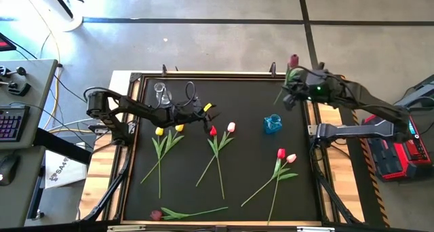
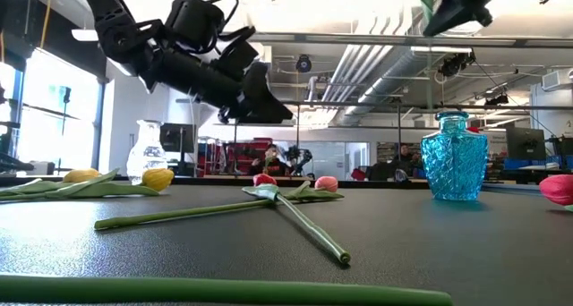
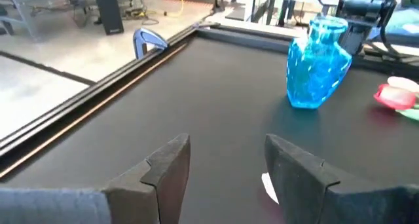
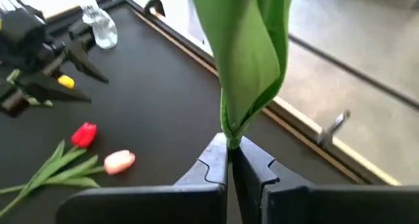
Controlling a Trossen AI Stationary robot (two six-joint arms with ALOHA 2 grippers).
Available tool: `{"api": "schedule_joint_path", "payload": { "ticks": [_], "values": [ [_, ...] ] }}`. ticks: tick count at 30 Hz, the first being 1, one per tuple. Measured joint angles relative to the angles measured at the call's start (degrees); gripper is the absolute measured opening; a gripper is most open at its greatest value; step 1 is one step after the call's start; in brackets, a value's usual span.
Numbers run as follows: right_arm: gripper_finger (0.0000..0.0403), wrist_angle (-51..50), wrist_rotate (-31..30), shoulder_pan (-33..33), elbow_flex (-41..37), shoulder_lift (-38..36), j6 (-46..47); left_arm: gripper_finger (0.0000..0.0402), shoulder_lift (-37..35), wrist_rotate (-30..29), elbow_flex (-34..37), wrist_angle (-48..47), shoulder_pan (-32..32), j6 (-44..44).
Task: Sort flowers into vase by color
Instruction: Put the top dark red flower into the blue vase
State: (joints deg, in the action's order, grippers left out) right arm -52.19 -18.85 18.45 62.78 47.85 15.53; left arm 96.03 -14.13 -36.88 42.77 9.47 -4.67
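The maroon tulip (image 1: pixel 293 60) hangs clamped in the right gripper (image 4: pixel 229 160) up by the table's far right corner, above the blue vase (image 1: pixel 272 124) — its head is cut off in the right wrist view, only the folded green leaf (image 4: pixel 252 60) showing. The left gripper (image 3: pixel 226 165) hovers with fingers spread and empty over the mat's middle, near the two yellow tulips (image 1: pixel 169 129). The red and pink tulips (image 1: pixel 222 129) lie mid-mat, another pair (image 1: pixel 285 156) lies rightward, and one flower (image 1: pixel 156 214) sits at the near edge. The clear vase (image 1: pixel 161 93) stands far left. The black mat (image 1: pixel 244 96) sits inside a raised frame (image 1: pixel 203 74); the far centre lies open. People beyond are blurred.
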Motion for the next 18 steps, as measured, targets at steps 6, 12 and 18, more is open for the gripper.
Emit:
{"api": "schedule_joint_path", "payload": {
  "ticks": [6, 12, 18],
  "values": [
    [0.0000, -2.0, -0.8, -2.2, 0.0, -1.2, 2.4, 0.0184, 0.0, 0.0, 0.0, 0.7, 0.3, 0.4],
    [0.0000, -0.3, -0.9, -3.6, 0.0, -2.3, 2.3, 0.0184, 0.0, 0.0, 0.0, 0.6, 0.3, 0.4],
    [0.0000, -2.7, -0.4, -3.8, 4.2, -2.6, 2.0, 0.0184, 0.0, 0.0, 0.0, 0.4, 0.3, 0.9]
  ]
}}
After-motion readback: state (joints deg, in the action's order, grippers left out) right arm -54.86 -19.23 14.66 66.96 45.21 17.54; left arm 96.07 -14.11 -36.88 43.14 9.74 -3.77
